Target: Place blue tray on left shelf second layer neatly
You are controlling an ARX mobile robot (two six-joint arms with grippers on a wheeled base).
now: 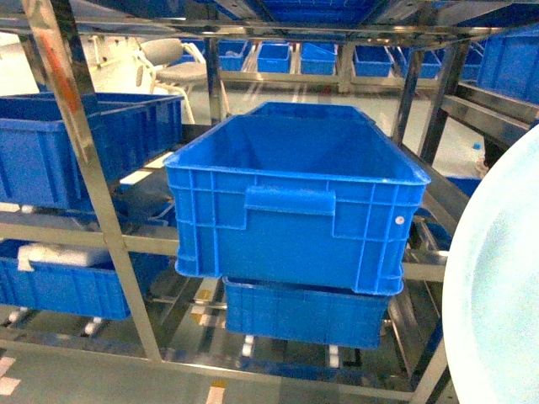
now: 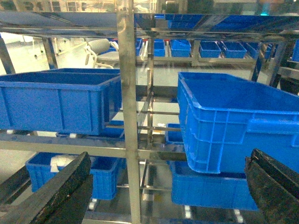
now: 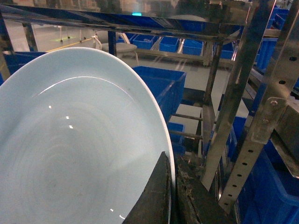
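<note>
On the far left of the head view a shiny steel rack (image 1: 84,160) carries a dark blue crate (image 1: 76,143) on a middle tier; this tier looks like the target level, though the frames do not show which layer counts as second. Right of the upright, in the neighbouring bay, a large blue crate (image 1: 295,210) sits on a lower crate (image 1: 303,311).

The left gripper (image 2: 163,186) shows only in its own wrist view: two dark fingers (image 2: 60,191) stand well apart at the bottom corners, released and holding nothing, facing the rack upright.

At the right edge of the head view the blue tray (image 1: 497,286) stands nearly on edge in the air, well apart from the left rack. The right wrist view shows the right gripper (image 3: 172,196) clenched on the rim of the tray (image 3: 70,149), one finger against the inner face and one behind.

The tray looks light, stiff and glossy, so probably slippery in a pinch grip. Held at one point on a thin rim, it could swing or slide if moved fast. A hold low on the rim, as here, seems workable, but it will need to be laid flat and steadied before release. It must also clear the uprights and crate edges on the way across.
</note>
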